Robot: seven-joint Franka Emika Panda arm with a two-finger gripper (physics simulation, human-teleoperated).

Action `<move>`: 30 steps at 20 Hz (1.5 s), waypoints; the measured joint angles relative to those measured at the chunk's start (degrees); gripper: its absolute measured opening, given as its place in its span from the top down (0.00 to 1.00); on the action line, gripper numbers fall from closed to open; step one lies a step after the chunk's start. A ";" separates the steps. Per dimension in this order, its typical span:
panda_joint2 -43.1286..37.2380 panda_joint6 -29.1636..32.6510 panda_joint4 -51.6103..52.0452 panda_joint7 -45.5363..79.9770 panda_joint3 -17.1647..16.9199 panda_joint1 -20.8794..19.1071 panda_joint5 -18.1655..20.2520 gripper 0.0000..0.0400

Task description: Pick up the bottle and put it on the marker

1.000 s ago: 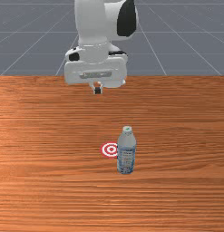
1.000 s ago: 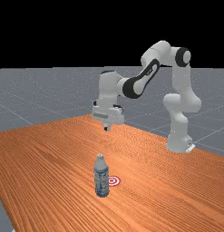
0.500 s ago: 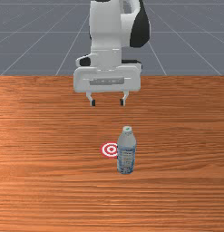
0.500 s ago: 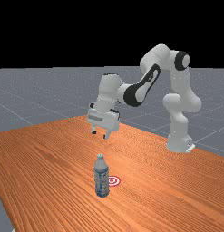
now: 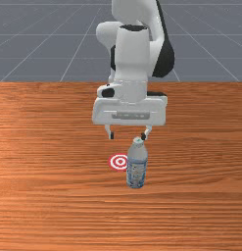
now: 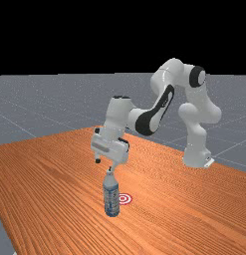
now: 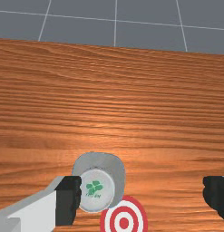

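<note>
The tool (image 5: 127, 136) stood wide, gripping nothing, with one finger (image 7: 68, 201) right by the cap (image 7: 97, 190) of the bottle (image 5: 136, 171), which was upright on the table (image 5: 44, 162) just beside the marker (image 5: 119, 162). The danger lay in that off-centre aim: lowered uncorrected, the finger could strike the cap and topple the bottle before any grip formed.

Orange-brown wooden table (image 5: 54, 206) under upright bottle (image 5: 136, 169) and red-and-white marker (image 5: 120, 162).
</note>
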 joint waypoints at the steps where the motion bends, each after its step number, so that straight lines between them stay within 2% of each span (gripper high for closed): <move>1: 0.34 0.13 0.37 0.58 -0.33 0.33 -0.39 0.01; 13: -2.62 -0.37 -0.56 3.15 -2.23 2.49 -2.95 0.00; 18: -2.81 -0.33 -0.43 2.80 -0.90 3.29 -2.44 0.00; 27: 2.24 0.30 -0.33 1.53 0.35 2.43 -1.22 0.00; 28: 2.43 0.42 -0.39 1.47 0.35 2.38 -1.22 0.39; 29: 2.44 0.49 -0.43 1.44 0.34 2.34 -1.23 0.47; 30: 2.30 0.52 -0.52 1.46 0.34 2.37 -1.22 0.48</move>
